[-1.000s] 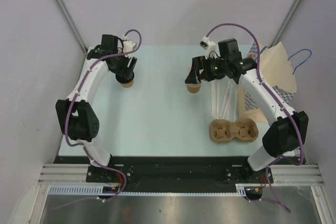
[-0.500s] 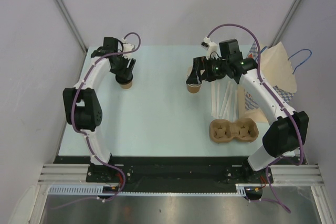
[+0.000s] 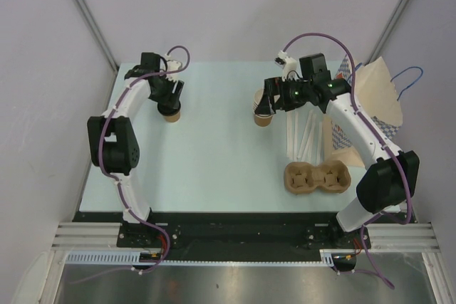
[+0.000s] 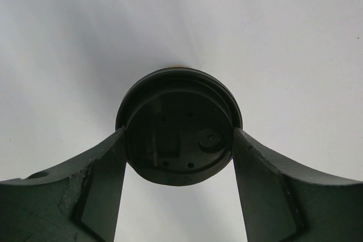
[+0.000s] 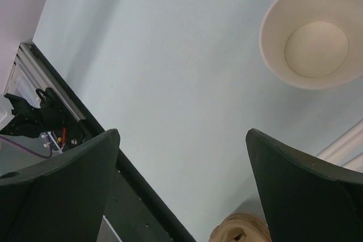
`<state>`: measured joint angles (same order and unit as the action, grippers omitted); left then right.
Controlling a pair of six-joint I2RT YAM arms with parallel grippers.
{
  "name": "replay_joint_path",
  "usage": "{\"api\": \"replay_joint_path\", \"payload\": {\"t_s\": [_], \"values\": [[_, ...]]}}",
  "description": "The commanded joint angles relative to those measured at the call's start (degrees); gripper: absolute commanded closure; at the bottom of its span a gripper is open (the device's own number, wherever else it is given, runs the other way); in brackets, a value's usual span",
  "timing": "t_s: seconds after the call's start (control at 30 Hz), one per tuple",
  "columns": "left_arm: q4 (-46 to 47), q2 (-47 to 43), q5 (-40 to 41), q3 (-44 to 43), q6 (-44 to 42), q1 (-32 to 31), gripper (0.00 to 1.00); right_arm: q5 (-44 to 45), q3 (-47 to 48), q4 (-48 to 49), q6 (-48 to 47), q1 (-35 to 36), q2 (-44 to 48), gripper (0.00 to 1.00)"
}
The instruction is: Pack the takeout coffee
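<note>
Tan lidless cup stands empty; well left of it, left gripper clamps the takeout coffee; right gripper gapes, empty.

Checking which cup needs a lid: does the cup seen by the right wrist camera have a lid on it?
No, the lidless cup is open at the top, showing its pale inside and bottom.

The left gripper is clasping the takeout coffee from above, its two dark fingers pressing against the left and right sides of the round black lid. The lid is showing a small raised button and a few tiny holes. A thin tan sliver of cup is peeking out at the lid's far edge. The pale table is filling the background.
</note>
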<state>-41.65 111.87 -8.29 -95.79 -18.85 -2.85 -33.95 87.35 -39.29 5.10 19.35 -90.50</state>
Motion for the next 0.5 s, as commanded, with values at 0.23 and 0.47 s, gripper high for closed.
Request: {"api": "replay_joint_path", "payload": {"t_s": [0.23,0.47], "values": [[-2.9,-2.4,-2.3,-6.4,1.0,0.8,0.00,-3.7,2.6,-4.1,-5.0,-1.4,3.4,0.00],[-7.4,-3.8,-4.0,-15.6,0.5,0.9,0.01,-4.6,5.4,-10.0,-11.2,-1.5,4.5,0.01]]}}
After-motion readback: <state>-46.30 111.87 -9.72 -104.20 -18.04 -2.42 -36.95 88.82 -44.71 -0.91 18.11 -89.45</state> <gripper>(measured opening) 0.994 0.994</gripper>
